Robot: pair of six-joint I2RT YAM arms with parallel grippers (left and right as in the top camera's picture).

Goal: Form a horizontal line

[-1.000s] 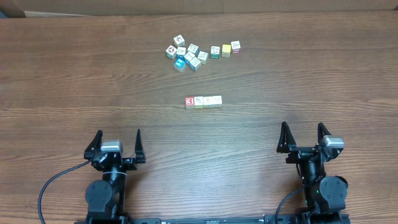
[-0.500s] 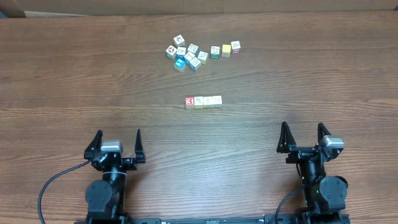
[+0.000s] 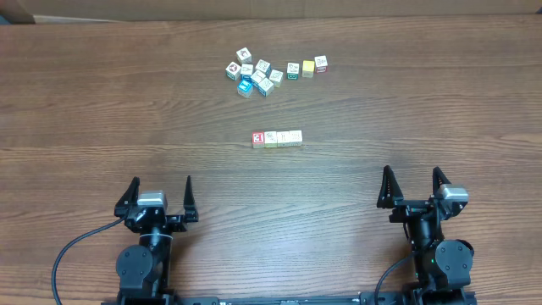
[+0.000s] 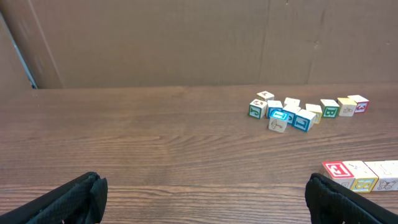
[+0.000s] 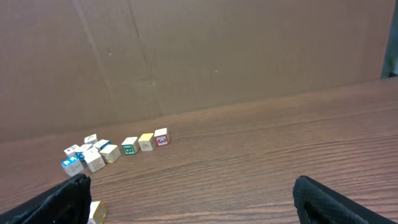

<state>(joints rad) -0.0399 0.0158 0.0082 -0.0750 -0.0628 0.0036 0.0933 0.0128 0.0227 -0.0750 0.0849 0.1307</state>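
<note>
The horizontal line [image 3: 277, 138] is lying in the middle of the table [image 3: 85, 102], its cubes touching in a straight row, well apart from the loose bunch [image 3: 262, 74] beyond. Your left gripper [image 3: 161, 180] and right gripper [image 3: 412, 169] are sitting spread wide, carrying nothing; you are likely finishing, needing only an alignment check

Fifteen small wooden picture cubes lie on one table [image 3: 102, 102]. Four of them make up the horizontal line [image 3: 277, 138]: one red-and-white cube [image 3: 257, 139] and three pale cream cubes [image 3: 283, 137]. The other eleven, as nearly as the crowded ones can be counted, form the loose bunch [image 3: 262, 67] of white, yellow and blue-edged cubes. Two grippers show: the left gripper [image 3: 161, 180] and the right gripper [image 3: 412, 169].
</note>
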